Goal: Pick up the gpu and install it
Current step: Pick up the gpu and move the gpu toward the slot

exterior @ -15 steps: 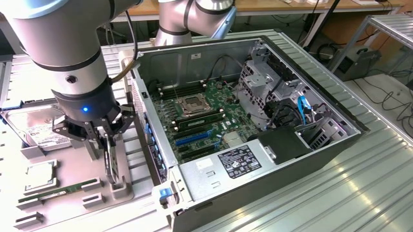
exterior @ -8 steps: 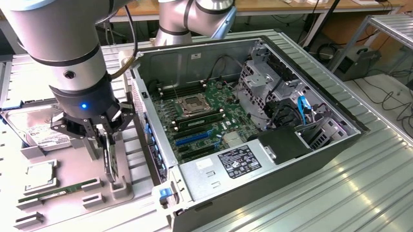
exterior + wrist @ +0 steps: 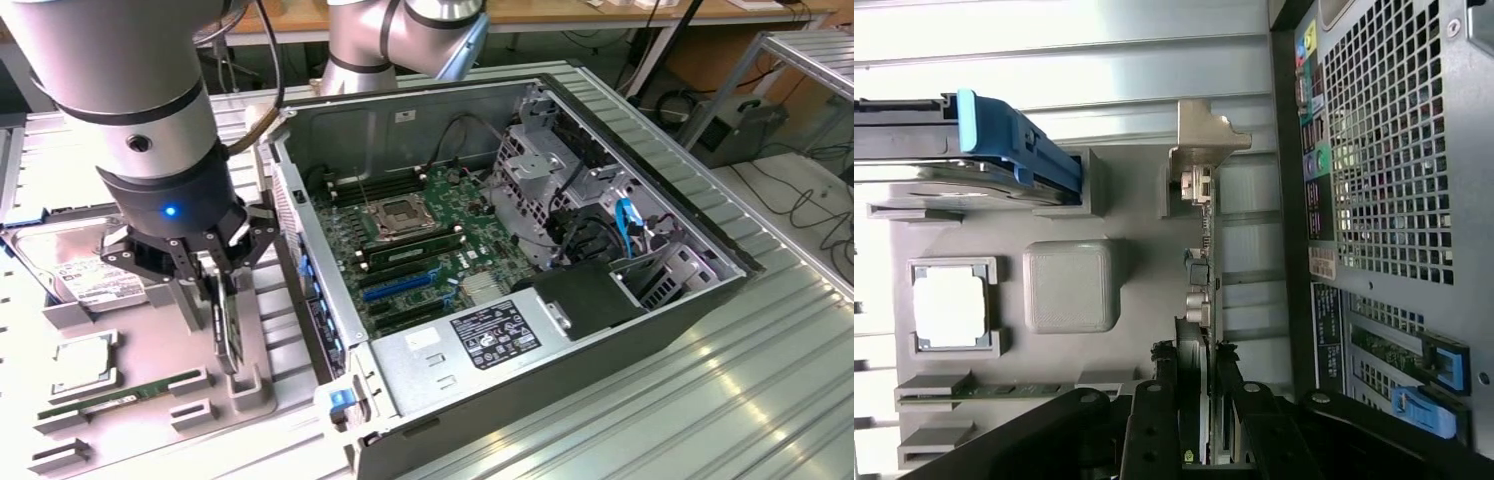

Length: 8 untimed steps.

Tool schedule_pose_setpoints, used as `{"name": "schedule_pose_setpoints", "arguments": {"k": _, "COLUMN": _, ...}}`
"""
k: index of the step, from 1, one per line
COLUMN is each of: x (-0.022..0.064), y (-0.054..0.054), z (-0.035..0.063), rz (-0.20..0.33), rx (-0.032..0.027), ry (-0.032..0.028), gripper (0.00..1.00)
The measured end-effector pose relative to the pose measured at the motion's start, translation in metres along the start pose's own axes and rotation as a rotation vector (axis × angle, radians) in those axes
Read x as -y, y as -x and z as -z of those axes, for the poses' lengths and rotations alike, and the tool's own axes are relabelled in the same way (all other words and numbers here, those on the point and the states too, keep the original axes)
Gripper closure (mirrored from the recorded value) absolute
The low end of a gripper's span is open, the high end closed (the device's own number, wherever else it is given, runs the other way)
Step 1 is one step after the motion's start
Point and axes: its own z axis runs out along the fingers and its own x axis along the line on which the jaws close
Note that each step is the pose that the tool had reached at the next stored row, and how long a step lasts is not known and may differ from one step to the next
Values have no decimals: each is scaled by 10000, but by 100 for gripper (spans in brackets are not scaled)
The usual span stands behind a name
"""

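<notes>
The gripper [image 3: 218, 295] is clasping the gpu [image 3: 230, 340], which is hanging on edge just above its tray [image 3: 134, 345]. The wrist view is showing the bracket [image 3: 1206, 135] sitting near the case [image 3: 1394, 150] grille, while the exterior view is showing the case lying open beside the tray.

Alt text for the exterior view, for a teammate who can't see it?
The arm's claw holds the gpu on edge just above a gray parts tray at the exterior view's left. Beside it, an open computer case shows its motherboard.
</notes>
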Motion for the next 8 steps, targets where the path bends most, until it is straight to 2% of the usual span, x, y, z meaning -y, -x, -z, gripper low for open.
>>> {"name": "schedule_pose_setpoints", "arguments": {"k": 8, "x": -3, "y": 2, "z": 78, "rz": 0, "rx": 0, "ry": 0, "gripper": 74}}
